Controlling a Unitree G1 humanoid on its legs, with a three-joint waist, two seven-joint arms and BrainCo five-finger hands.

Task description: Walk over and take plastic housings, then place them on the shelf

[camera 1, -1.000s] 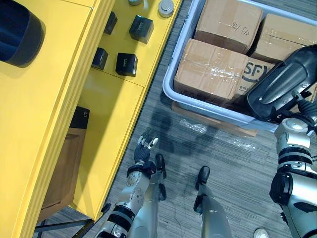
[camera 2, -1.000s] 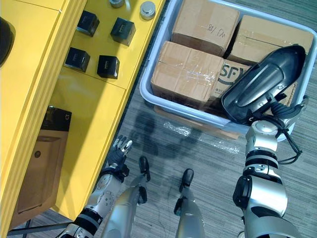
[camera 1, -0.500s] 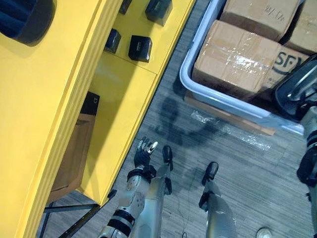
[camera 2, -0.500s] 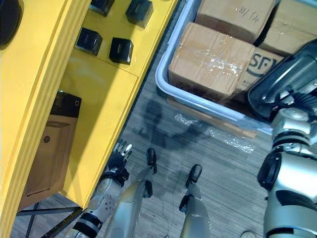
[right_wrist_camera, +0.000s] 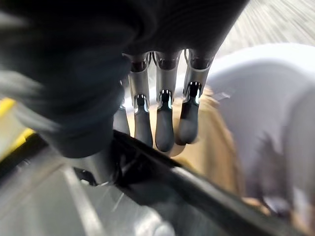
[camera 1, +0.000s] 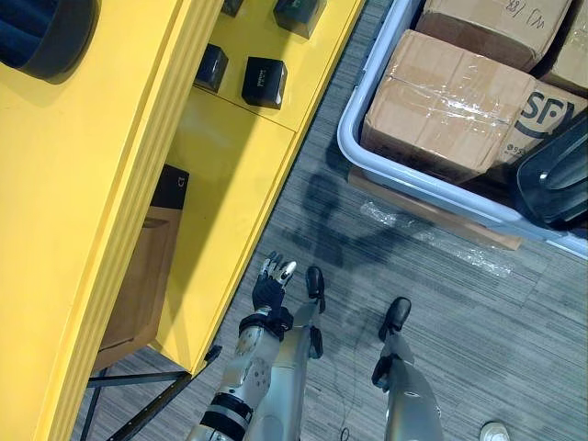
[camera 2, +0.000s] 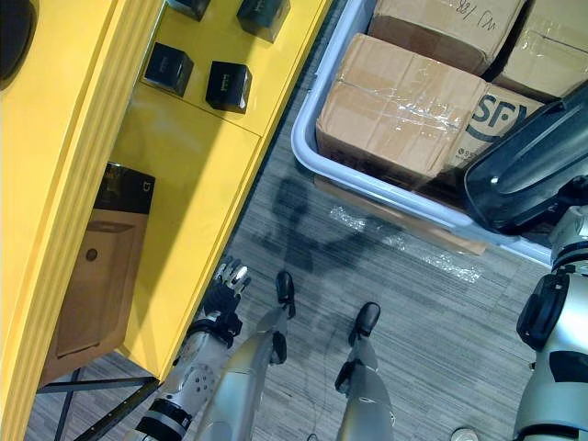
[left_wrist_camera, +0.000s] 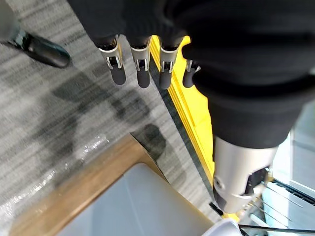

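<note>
A large black plastic housing (camera 2: 528,179) hangs over the grey tub's near right corner, also at the right edge of the left eye view (camera 1: 556,175). My right hand (right_wrist_camera: 162,123) has its fingers (right_wrist_camera: 165,132) and thumb laid on the housing's rim (right_wrist_camera: 206,196), and in the eye views the fingers are out of sight past the right edge. My left hand (camera 1: 271,287) hangs open and empty low over the floor, beside the yellow shelf (camera 1: 119,184). Its straight fingers (left_wrist_camera: 142,69) point at the floor.
Small black boxes (camera 1: 265,83) sit on the shelf's middle level. A brown wooden case (camera 1: 138,276) and a black box (camera 1: 172,188) sit lower down. The grey tub (camera 1: 363,156) of taped cardboard boxes (camera 1: 450,101) rests on a wooden board (camera 1: 432,213). A dark round object (camera 1: 46,32) lies on top.
The whole picture has shifted, so the camera has moved. The housing now shows farther toward the right edge, still over the tub. The left hand hangs as before.
</note>
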